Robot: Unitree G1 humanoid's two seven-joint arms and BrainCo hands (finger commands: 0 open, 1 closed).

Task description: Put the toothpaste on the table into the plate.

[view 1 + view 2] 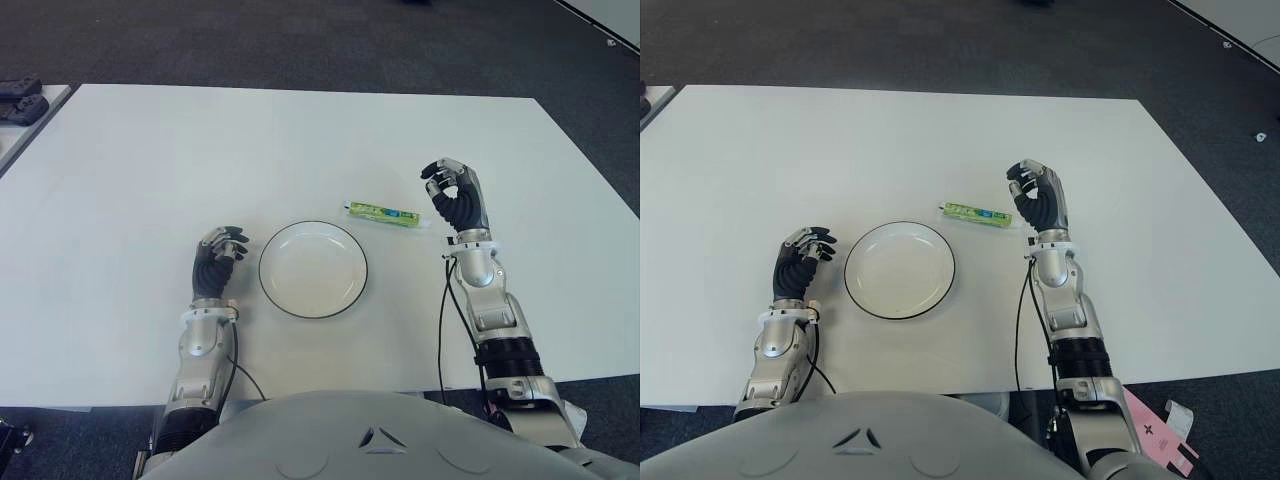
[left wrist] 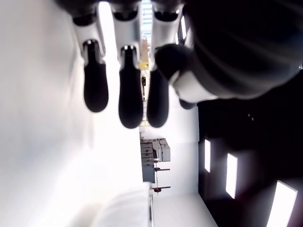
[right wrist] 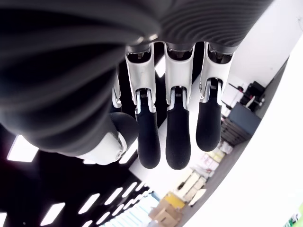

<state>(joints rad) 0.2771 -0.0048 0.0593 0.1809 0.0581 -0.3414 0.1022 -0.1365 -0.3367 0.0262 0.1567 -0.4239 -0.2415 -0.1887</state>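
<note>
A green and white toothpaste tube [image 1: 382, 213] lies flat on the white table [image 1: 150, 160], just past the upper right rim of an empty white plate with a dark rim [image 1: 300, 290]. My right hand [image 1: 442, 186] is held upright just right of the tube's cap end, a little apart from it. Its fingers [image 3: 173, 142] are loosely bent and hold nothing. My left hand [image 1: 224, 243] shows left of the plate, and its fingers [image 2: 130, 104] are relaxed around nothing.
A second table at the far left carries dark devices [image 1: 20, 100]. Dark carpet surrounds the white table on the far and right sides. A pink sheet [image 1: 1160, 435] lies on the floor by my right arm.
</note>
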